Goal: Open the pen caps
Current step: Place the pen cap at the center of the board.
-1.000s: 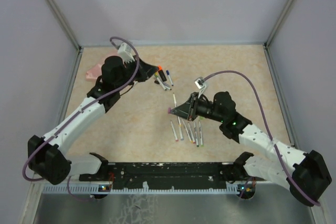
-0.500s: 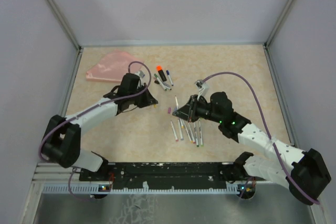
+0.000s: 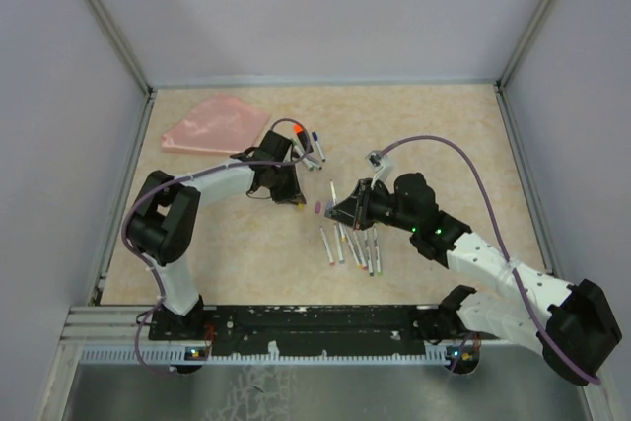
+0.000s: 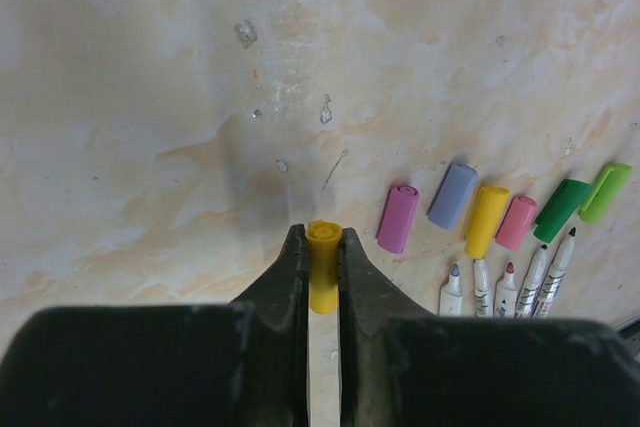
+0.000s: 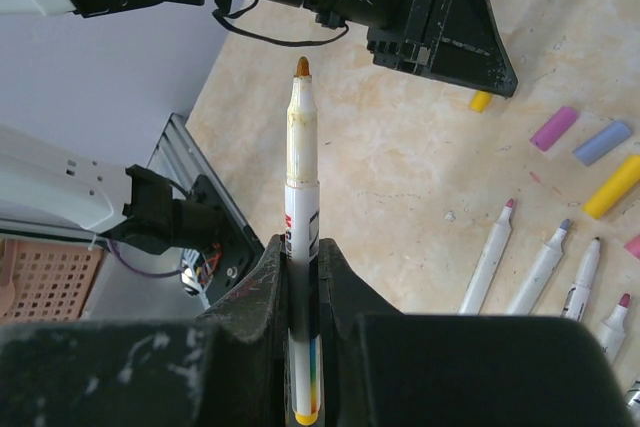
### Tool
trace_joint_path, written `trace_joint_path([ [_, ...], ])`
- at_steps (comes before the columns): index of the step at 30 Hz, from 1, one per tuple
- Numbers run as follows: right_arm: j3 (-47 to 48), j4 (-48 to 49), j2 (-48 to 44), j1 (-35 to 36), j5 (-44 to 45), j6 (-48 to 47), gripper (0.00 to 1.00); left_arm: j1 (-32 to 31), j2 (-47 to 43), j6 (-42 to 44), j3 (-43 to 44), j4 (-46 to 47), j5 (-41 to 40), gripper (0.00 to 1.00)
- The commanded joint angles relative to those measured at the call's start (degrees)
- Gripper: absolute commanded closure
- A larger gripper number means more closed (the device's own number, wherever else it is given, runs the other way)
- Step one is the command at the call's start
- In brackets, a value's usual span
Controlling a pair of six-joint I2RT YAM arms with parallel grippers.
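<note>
Left arm: it had swung in from the back of the beige table [image 3: 444,135], baring the flat pink pouch [image 3: 212,130], and now sat low near the middle.
Left claw [image 4: 322,237]: pinched narrow on a small yellow plastic cap [image 4: 322,269], just left of the row of loose coloured caps [image 4: 487,219]. I couldn't tell whether the cap touched the table.
Right claw [image 5: 302,247]: it had hardly shifted and was clamped on a thin white pen barrel [image 5: 301,162], whose orange-brown tip stood bare.
Meaning: this pen looked finished, and its cap was probably headed for the row.
Remaining: the capped pens [image 3: 308,145] at the back still wore theirs.
</note>
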Motion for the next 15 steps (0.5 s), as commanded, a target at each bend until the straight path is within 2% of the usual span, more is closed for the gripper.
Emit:
trace_joint_path([
  [1, 0.4, 1.6, -0.7, 0.7, 0.9, -0.5, 1.00, -0.9, 2.2, 1.8, 2.6, -1.7, 1.0, 0.88],
  [11, 0.3, 1.6, -0.3, 0.7, 0.6, -0.5, 1.00, -1.6, 4.4, 2.0, 4.1, -2.5, 1.4, 0.74],
  [15, 0.1, 1.9, 0.1, 0.7, 0.2, -0.5, 1.00, -1.6, 4.2, 2.2, 4.1, -3.1, 1.0, 0.71],
])
